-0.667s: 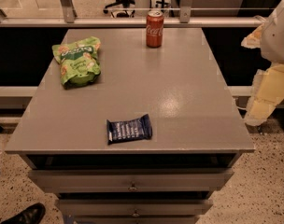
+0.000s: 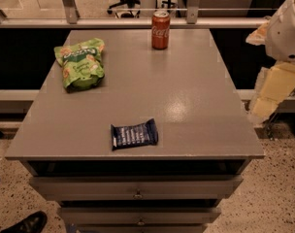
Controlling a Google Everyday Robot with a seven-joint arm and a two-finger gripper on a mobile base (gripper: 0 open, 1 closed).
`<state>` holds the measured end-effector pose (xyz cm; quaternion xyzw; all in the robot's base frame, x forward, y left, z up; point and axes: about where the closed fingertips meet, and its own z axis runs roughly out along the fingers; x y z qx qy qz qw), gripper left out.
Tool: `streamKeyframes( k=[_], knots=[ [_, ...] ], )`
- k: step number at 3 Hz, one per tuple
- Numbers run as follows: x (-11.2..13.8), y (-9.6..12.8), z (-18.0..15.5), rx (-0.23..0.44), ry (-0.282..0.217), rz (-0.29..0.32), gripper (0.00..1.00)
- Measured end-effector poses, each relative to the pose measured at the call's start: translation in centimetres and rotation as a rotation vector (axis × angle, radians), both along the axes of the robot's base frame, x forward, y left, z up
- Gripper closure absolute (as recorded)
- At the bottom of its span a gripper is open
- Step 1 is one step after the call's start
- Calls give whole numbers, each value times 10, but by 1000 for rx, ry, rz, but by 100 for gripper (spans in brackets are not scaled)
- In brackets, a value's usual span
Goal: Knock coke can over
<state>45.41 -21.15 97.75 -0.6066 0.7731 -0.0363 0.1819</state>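
The coke can is red with white script and a silver top. It stands upright near the far edge of the grey table, a little right of centre. My gripper, a cream-coloured piece below a white arm housing, hangs off the table's right side. It is well to the right of the can and nearer the camera, touching nothing.
A green snack bag lies at the far left of the table. A dark blue flat wrapper lies near the front edge. A railing runs behind the table, drawers sit below, and a black shoe is at the lower left.
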Motion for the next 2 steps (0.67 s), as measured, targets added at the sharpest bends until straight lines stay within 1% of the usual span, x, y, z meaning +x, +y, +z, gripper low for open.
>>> streamKeyframes(
  k=[1, 2],
  knots=[
    [43, 22, -5, 60, -66, 31, 0],
    [107, 55, -13, 131, -169, 56, 0]
  ],
)
